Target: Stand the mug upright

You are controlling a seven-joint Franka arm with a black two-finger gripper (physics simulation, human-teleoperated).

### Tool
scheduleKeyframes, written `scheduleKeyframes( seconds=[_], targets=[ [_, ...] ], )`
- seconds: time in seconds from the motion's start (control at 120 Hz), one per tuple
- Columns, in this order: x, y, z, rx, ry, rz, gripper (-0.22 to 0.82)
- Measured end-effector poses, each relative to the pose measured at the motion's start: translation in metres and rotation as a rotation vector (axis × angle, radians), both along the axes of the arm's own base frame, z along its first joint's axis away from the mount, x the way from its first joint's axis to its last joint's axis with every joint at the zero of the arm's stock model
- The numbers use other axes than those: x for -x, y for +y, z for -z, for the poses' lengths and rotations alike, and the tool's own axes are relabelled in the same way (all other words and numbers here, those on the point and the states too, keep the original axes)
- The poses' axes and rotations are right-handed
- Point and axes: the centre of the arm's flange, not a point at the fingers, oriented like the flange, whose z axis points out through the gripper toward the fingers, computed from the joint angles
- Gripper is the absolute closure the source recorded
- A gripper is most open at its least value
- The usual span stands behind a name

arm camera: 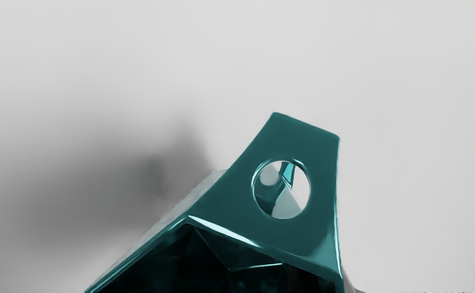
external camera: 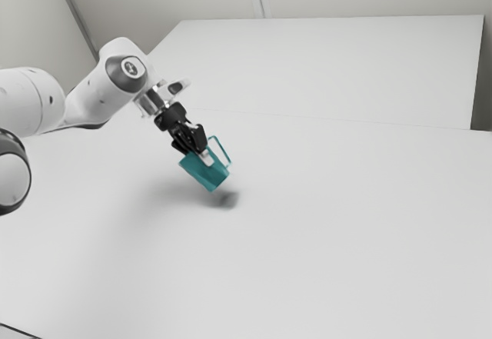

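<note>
In the exterior view, the gripper (external camera: 205, 156) reaches down at a slant and is shut on the teal mug (external camera: 204, 171), a pale fingertip lying across the mug's near side. The mug hangs tilted above the table, with a dark shadow beneath it; its thin handle (external camera: 223, 151) sticks out on the upper side, toward the exterior view's right. The wrist view has the teal mug (arm camera: 221, 232) close up, its dark open mouth facing the hand and its wide handle (arm camera: 302, 138), pierced by a round hole, pointing away from the opening. The far finger is hidden.
A broad white table (external camera: 330, 239) stretches beneath the arm, and a pale panel (external camera: 330, 70) stands behind it. The arm enters from the exterior view's left. A thin dark edge (external camera: 19, 331) crosses the near left corner of that view.
</note>
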Motion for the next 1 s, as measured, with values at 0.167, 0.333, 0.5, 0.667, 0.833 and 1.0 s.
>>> scheduleKeyframes(
  seconds=[0.167,0.333,0.5,0.667,0.833,1.0],
  targets=[
    [0.006,-0.014,-0.023,-0.138,-0.017,0.061,0.79],
    [0.005,-0.017,-0.022,-0.289,-0.025,0.089,0.79],
    [0.000,-0.024,-0.018,-0.390,-0.051,0.097,0.79],
    [-0.006,-0.032,-0.019,-0.448,-0.094,0.092,0.79],
    [-0.013,-0.039,-0.010,-0.479,-0.121,0.082,0.79],
    [-0.018,-0.041,-0.001,-0.508,-0.129,0.078,0.79]
  ],
)
